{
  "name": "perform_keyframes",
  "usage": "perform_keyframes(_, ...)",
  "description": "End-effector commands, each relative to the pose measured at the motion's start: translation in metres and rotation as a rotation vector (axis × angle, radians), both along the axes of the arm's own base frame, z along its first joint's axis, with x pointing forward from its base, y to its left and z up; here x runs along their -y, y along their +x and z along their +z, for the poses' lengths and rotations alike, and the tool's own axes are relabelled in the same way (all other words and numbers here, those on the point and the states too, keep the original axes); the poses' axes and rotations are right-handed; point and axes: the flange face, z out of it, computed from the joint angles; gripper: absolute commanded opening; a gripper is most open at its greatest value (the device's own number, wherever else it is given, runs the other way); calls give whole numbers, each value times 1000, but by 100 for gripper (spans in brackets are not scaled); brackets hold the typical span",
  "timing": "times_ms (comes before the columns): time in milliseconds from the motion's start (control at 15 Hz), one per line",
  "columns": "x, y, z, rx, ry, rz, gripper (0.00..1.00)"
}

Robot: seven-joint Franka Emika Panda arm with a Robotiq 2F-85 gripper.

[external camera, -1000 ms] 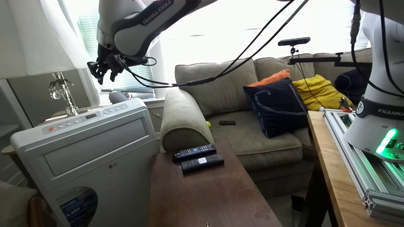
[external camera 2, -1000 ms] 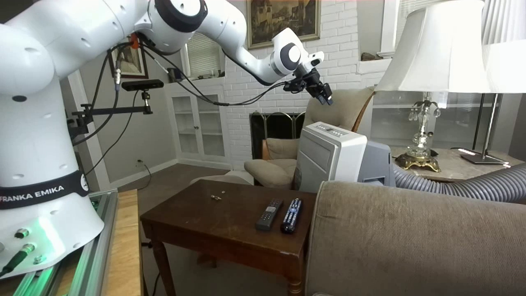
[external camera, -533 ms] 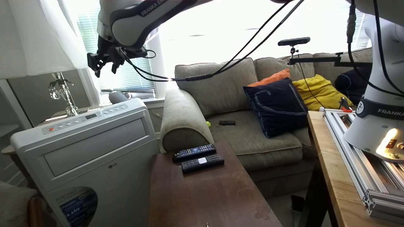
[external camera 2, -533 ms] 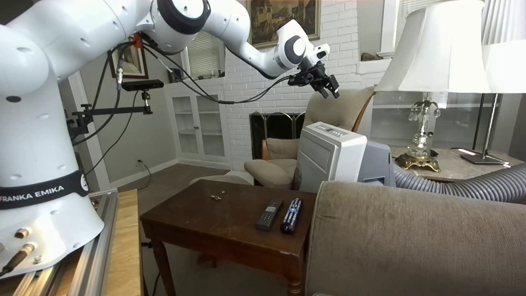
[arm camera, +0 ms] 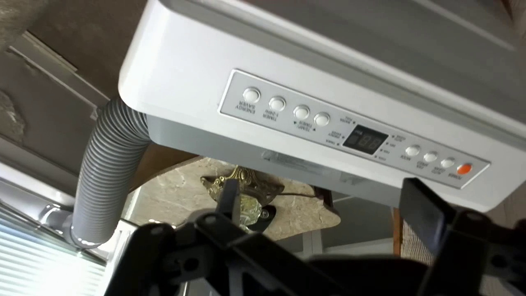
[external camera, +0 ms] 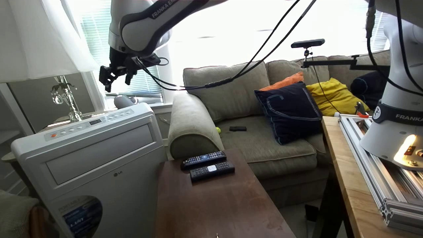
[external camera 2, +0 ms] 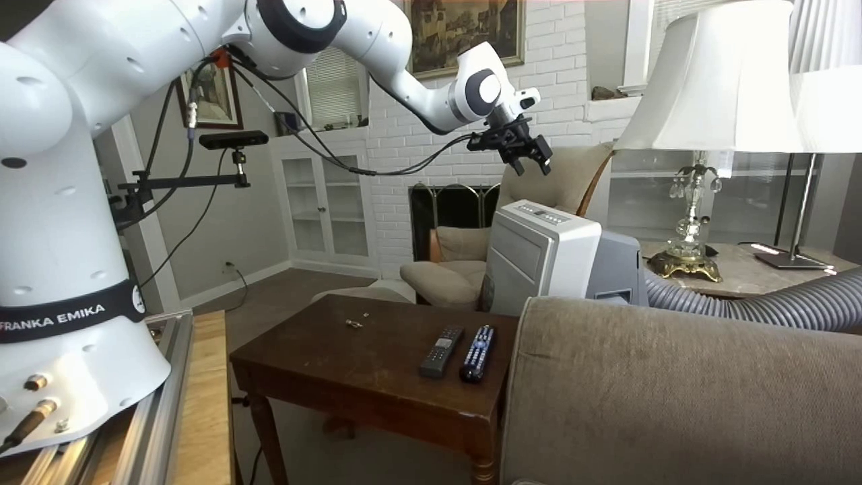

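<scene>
My black gripper hangs in the air, empty, with its fingers spread apart, in both exterior views (external camera: 117, 85) (external camera 2: 532, 168) and in the wrist view (arm camera: 320, 185). It is nearest to a white portable air conditioner, which shows in both exterior views (external camera: 99, 162) (external camera 2: 518, 246) and in the wrist view (arm camera: 185, 61). The gripper is above the unit's top and does not touch it. In the wrist view the control panel shows several white buttons, a dark display (arm camera: 365, 139) and an orange power button (arm camera: 464, 168), its labels upside down. The right finger overlaps the unit's edge there.
A brown table (external camera: 211, 208) holds two black remotes (external camera 2: 441, 351) (external camera 2: 478, 353). A beige sofa (external camera 2: 673, 384) stands beside it. A white-shaded lamp (external camera 2: 714, 81) and a grey hose (arm camera: 109, 172) are behind the unit. A beige armchair (external camera 2: 451, 276) stands beyond the table.
The gripper rose a little, then came down, ending slightly toward the sofa. Its fingers show wider apart, from turning or opening. The base light went from green to warm white.
</scene>
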Motion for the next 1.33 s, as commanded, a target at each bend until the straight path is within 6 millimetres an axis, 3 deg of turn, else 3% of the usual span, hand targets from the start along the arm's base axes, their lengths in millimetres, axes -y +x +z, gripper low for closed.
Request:
perform_keyframes(0,35,-31,-6,-134,-40,103,100)
perform_keyframes(400,93,-84,-37,-329,-98,205,100)
perform_keyframes(600,100,-116,-54,-385,-98,244,100)
perform_keyframes(800,93,-154,-73,-439,-78,299,100)
perform_keyframes(933,91,-178,-73,-431,-75,307,100)
perform_keyframes(1067,93,-166,-50,-339,-42,245,100)
perform_keyframes(1267,89,-164,-21,-273,-31,263,100)
